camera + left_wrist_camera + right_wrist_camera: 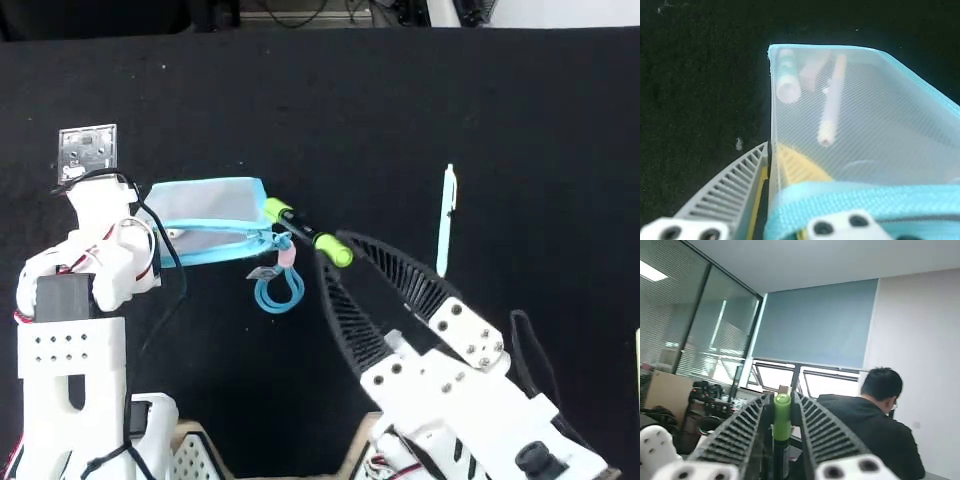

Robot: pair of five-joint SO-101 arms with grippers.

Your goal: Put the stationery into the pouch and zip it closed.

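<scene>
Right tool [332,250] pinches green marker [300,228], far end at pouch [205,205] mouth to feed it in; left tool [771,172] clamps pouch edge, steadying it; blue pen [445,220] waits on desk [400,100] beside right tool

Translucent pouch [205,215], blue-trimmed, held up off the bench by the left gripper, left of centre, with pale stationery [829,107] inside. Green-ended marker [308,232] slants at its right end. Light-blue pen [445,220] lies right of centre, well apart.
</scene>
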